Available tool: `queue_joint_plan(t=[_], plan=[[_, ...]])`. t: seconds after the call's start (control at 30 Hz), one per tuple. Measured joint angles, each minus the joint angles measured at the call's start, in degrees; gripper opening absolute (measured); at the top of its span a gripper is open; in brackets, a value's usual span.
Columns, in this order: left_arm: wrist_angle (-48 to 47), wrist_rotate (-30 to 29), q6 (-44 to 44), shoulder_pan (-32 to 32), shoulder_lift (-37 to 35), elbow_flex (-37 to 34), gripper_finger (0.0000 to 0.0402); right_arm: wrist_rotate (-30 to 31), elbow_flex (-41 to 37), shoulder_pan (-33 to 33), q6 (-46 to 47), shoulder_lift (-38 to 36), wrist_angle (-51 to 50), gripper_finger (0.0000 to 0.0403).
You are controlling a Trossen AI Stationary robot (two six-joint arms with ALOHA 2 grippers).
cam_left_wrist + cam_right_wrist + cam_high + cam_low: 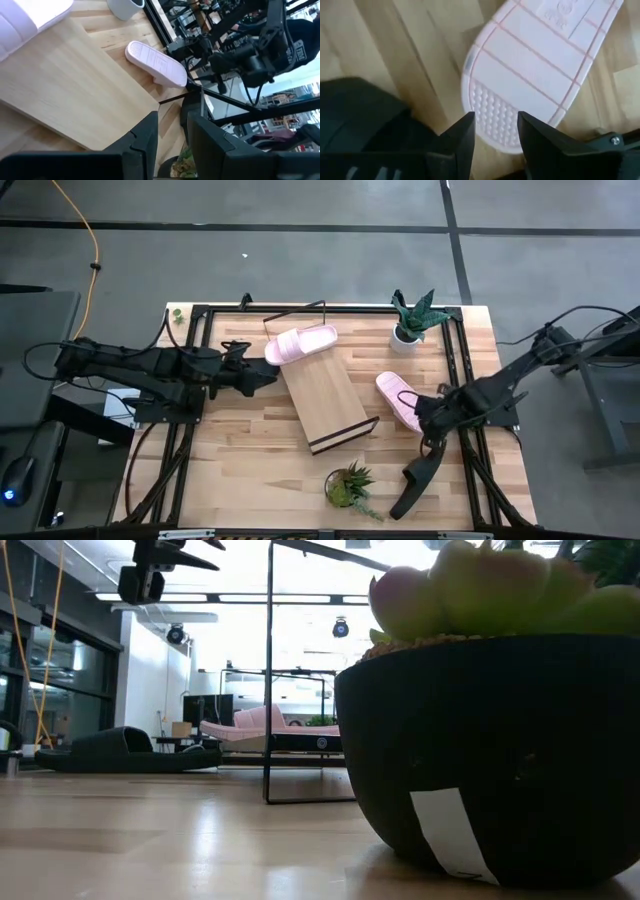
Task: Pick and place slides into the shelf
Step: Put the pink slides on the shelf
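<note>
One pale pink slide [300, 343] lies across the far end of the slanted wooden shelf [325, 400]. A second pink slide [396, 398] lies flat on the table to the right of the shelf. My right gripper [426, 420] points down over this slide's near end [495, 107], open, with the ribbed pink surface showing through the gap [495, 127]. Whether it touches, I cannot tell. One black slide lies near the table's right near corner. My left gripper [268, 377] hangs by the shelf's left edge, open and holding nothing [172, 135].
A plant in a white pot [410, 325] stands at the far right of the table. A plant in a dark pot [348, 485] stands near the front edge and fills the low view's right side [490, 750]. The shelf's thin black wire frame [270, 670] rises above the board.
</note>
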Motion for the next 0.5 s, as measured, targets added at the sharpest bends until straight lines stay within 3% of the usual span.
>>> queue_joint_plan(t=[0.17,0.33,0.5], plan=[[0.0,0.0,0.0,0.0,-0.1,0.0,0.0095,3.8,0.0,2.3,3.7,2.6,2.4,0.0139],[-0.1,0.0,1.7,0.0,-0.1,0.0,0.0095,1.8,0.0,3.1,6.3,5.2,5.5,0.0139],[-0.2,1.8,4.2,0.0,-0.1,0.0,0.0095,0.2,0.7,3.1,17.1,5.1,8.0,0.0139]])
